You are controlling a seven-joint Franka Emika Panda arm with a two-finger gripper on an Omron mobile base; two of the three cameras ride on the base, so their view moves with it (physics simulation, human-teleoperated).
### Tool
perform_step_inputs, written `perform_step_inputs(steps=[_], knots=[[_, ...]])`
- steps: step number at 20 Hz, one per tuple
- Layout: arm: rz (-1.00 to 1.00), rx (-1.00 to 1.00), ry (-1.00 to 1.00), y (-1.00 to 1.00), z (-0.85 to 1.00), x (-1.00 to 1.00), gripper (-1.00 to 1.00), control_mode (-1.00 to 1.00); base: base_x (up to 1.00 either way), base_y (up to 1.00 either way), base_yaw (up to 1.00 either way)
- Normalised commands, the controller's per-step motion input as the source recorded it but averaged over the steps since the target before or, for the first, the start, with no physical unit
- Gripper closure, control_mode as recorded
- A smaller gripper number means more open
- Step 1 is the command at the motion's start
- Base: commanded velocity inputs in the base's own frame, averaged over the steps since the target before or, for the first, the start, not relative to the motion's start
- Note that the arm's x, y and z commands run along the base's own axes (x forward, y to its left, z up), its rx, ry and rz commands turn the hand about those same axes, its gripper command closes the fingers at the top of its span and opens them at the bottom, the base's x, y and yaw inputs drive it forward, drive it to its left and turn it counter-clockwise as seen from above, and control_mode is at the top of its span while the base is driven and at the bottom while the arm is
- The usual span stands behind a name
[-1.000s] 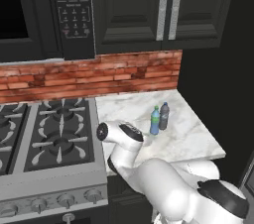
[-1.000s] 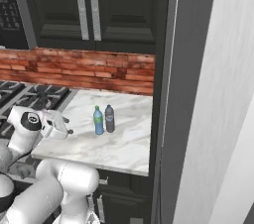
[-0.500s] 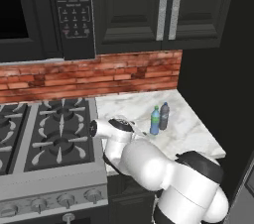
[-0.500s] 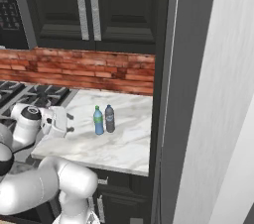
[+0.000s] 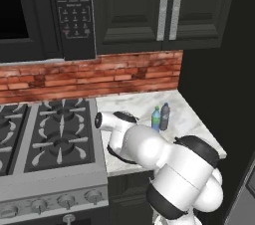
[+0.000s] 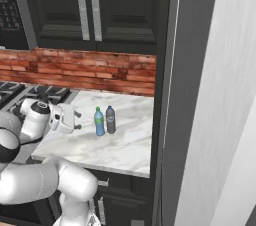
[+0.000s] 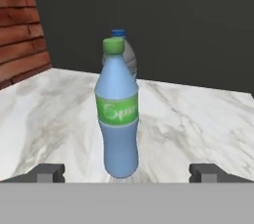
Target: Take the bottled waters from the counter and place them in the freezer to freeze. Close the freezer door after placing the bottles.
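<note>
Two bottled waters stand upright side by side on the marble counter (image 6: 125, 147). The blue one with a green cap (image 7: 117, 114) is straight ahead in the hand view, and the dark one (image 7: 129, 58) stands right behind it. In the base views the blue bottle (image 5: 156, 119) (image 6: 99, 122) stands left of the dark bottle (image 5: 165, 116) (image 6: 110, 119). My gripper (image 6: 77, 120) (image 7: 126, 172) is low over the counter, left of the bottles and pointing at them. It is open and empty, a short gap from the blue bottle. A pale grey fridge panel (image 6: 220, 95) rises at the right; the freezer's inside is out of view.
A black gas stove (image 5: 55, 137) adjoins the counter's left side. The brick backsplash (image 5: 124, 77) runs behind, with black wall cabinets (image 5: 164, 5) and a microwave (image 5: 74, 10) above. A dark tall panel (image 6: 167, 70) bounds the counter on the right.
The gripper has crept to the right, closer to the bottles, while the arm's elbow rose in front of the counter. The bottles have not moved, and the jaws have stayed open.
</note>
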Motion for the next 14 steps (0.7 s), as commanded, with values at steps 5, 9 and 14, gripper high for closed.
perform_step_inputs(steps=[5,9,14], knots=[[0.0,0.0,0.0,-0.19,0.0,0.01,-1.0,-1.0,0.0,0.0,0.0],[0.0,0.0,0.0,-0.22,0.0,0.0,-1.0,-1.0,0.0,0.0,0.0],[0.0,0.0,0.0,-0.27,0.0,0.01,-1.0,-1.0,0.0,0.0,0.0]])
